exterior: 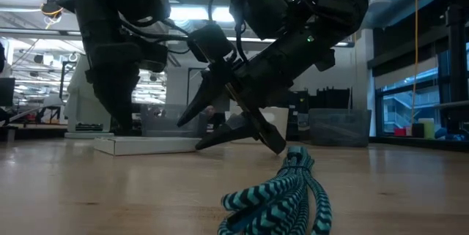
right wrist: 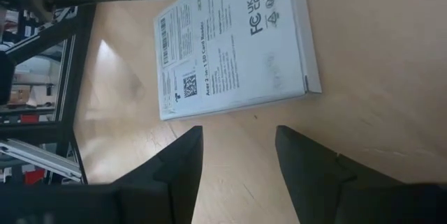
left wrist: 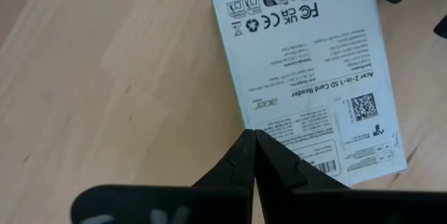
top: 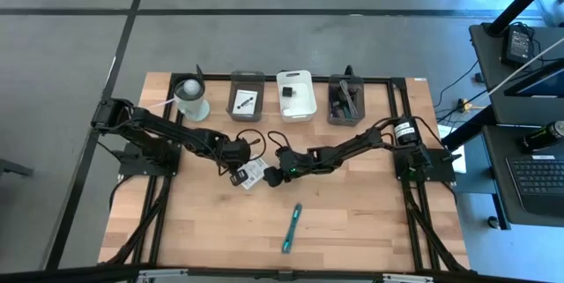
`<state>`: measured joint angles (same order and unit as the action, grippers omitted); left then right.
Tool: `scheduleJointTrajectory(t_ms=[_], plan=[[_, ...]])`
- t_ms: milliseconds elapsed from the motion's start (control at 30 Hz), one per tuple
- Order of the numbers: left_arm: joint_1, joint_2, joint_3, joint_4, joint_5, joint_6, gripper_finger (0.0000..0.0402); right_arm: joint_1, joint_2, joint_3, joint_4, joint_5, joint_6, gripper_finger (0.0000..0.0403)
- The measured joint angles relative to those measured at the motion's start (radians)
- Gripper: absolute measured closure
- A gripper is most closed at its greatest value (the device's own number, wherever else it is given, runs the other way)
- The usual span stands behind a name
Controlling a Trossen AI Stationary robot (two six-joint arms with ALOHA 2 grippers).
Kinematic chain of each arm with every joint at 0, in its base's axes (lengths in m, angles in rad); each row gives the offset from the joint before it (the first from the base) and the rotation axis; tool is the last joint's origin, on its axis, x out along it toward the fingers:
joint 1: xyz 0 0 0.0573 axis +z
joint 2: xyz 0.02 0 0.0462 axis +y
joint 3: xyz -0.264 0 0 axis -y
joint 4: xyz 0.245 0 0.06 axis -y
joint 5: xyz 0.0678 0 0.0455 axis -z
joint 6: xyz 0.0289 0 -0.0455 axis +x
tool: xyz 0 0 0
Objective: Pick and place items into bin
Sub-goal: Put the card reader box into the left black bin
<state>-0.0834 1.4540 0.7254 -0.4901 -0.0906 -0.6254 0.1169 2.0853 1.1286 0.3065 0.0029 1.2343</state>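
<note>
Two claws meet over a white packet at the middle of the desk [top: 352, 230].

We see the white packet [top: 253, 175] lying flat on the wood between both claws. Our left claw [left wrist: 253, 140] is pressed together, its tips over the packet's edge; our right claw [right wrist: 234, 137] is spread, just beside the packet's long side. A teal cord bundle lies apart, nearer the front. At the back stand a white cup [top: 190, 98] and three bins [top: 296, 94]. From table height a teal braided thing [exterior: 282, 195] blocks the foreground.
</note>
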Motion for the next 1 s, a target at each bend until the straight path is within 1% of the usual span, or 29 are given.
scheduleJointTrajectory(t_ms=[233, 467, 867, 1000], plan=[[0.000, 0.016, 0.001, 0.004, -0.004, 0.000, 0.0399, 0.000, -0.001, 0.001, 0.002, 0.002, -0.004, 0.0218], [0.000, 0.067, 0.004, 0.060, -0.001, 0.000, 0.0400, 0.000, -0.002, 0.002, 0.000, 0.002, -0.005, 0.0218], [0.000, 0.068, 0.003, 0.056, -0.001, 0.000, 0.0399, 0.000, -0.003, 0.002, 0.013, 0.004, 0.015, 0.0218], [0.000, 0.070, 0.001, 0.052, 0.005, -0.005, 0.0400, -0.001, -0.004, 0.002, 0.059, 0.041, 0.020, 0.0218]])
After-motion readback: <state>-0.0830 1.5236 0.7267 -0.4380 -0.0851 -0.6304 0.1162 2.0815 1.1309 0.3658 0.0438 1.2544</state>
